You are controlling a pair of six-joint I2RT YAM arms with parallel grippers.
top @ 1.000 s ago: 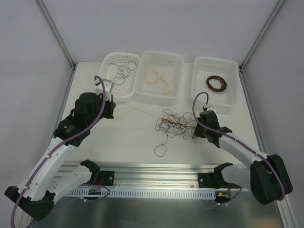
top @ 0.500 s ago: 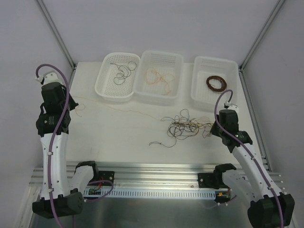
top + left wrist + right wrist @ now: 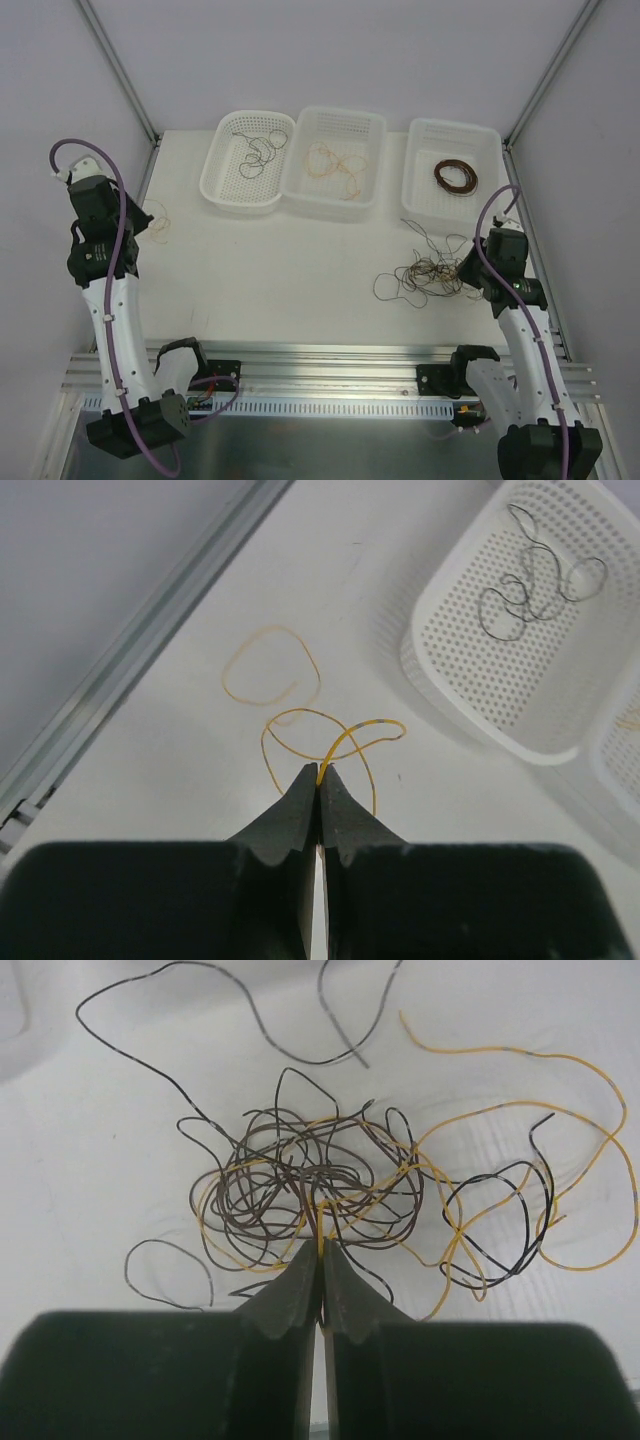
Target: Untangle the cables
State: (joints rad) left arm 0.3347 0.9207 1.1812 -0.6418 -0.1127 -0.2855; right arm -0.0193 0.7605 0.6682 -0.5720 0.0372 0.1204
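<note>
Arms drawn apart in the past half-second: the left gripper [image 3: 319, 775] pinches one thin orange-yellow wire [image 3: 352, 729], pulled free to the white table [image 3: 280, 280]'s left edge. The right gripper [image 3: 320, 1250] grips the tangle of thin black, brown and yellow wires [image 3: 300, 1175], dragged rightward. Three white perforated plastic baskets stand behind: the left basket [image 3: 235, 203] holds a black wire [image 3: 258, 150], the middle basket [image 3: 325, 205] an orange wire [image 3: 335, 160], and the right basket [image 3: 445, 215] a dark-brown coil [image 3: 456, 176].

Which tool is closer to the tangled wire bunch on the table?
Right. The right tool grips the tangle at its right edge; the left tool is far off at the left side, pinching a loose yellow wire.
</note>
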